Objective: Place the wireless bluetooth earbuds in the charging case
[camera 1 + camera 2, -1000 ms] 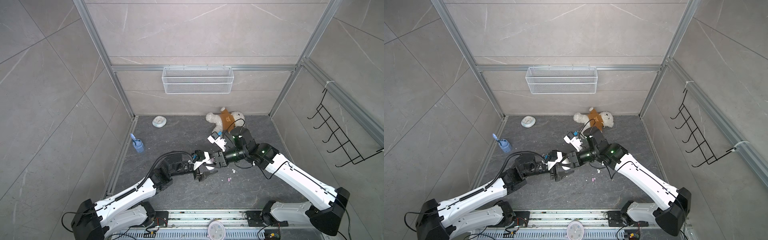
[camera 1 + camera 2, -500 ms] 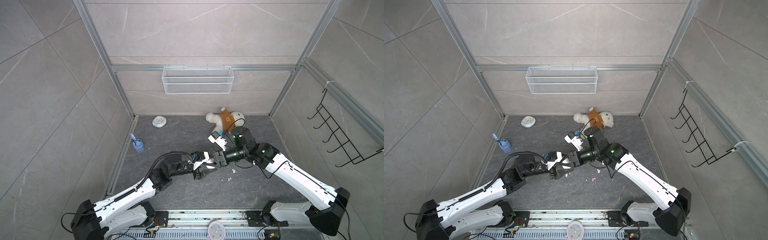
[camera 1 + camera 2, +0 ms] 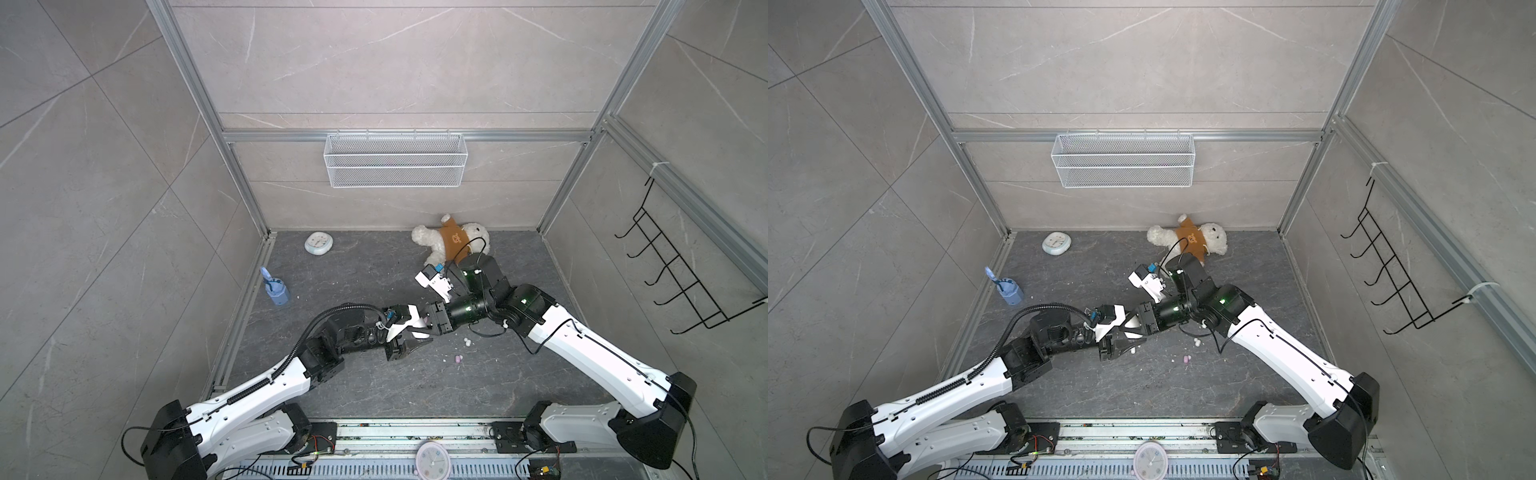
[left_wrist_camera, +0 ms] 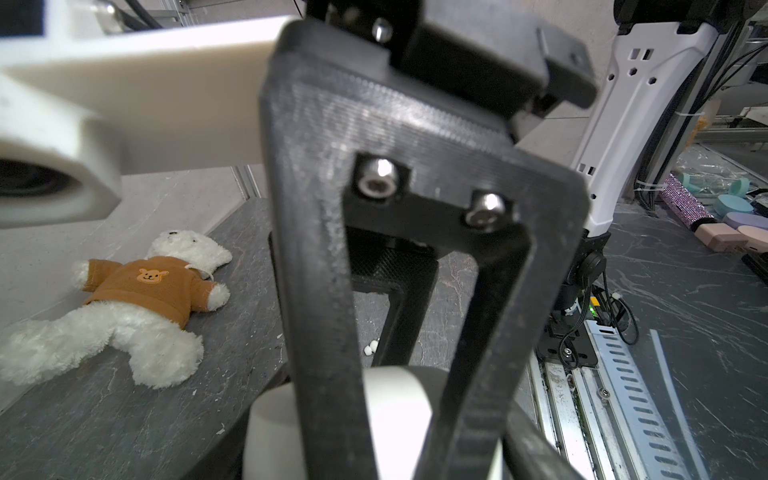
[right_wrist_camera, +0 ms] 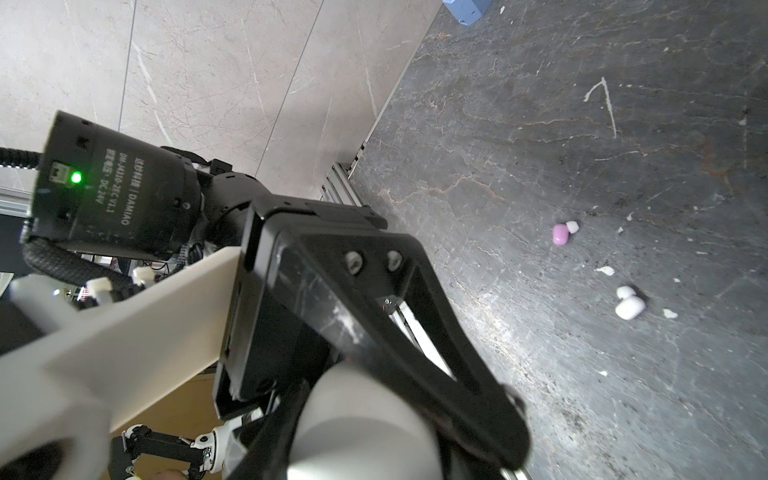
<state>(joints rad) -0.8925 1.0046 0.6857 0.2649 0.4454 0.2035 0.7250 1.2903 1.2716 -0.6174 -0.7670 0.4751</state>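
Observation:
The white charging case hangs above the dark floor at mid-scene, where both arms meet. My right gripper is shut on it from the right, and my left gripper is shut on it from the left. In the left wrist view the case fills the space between my jaws, partly behind the right gripper's black finger. In the right wrist view the case is blurred and close. A white earbud and a pink earbud lie loose on the floor just right of the grippers. The right wrist view shows the white earbud and the pink earbud.
A teddy bear lies at the back wall behind the right arm. A blue bottle stands at the left edge and a small round clock lies at the back left. A wire basket hangs on the back wall, a hook rack on the right wall.
My left gripper's jaws have narrowed onto the case. The right gripper has kept its hold, and both arms stay almost where they were.

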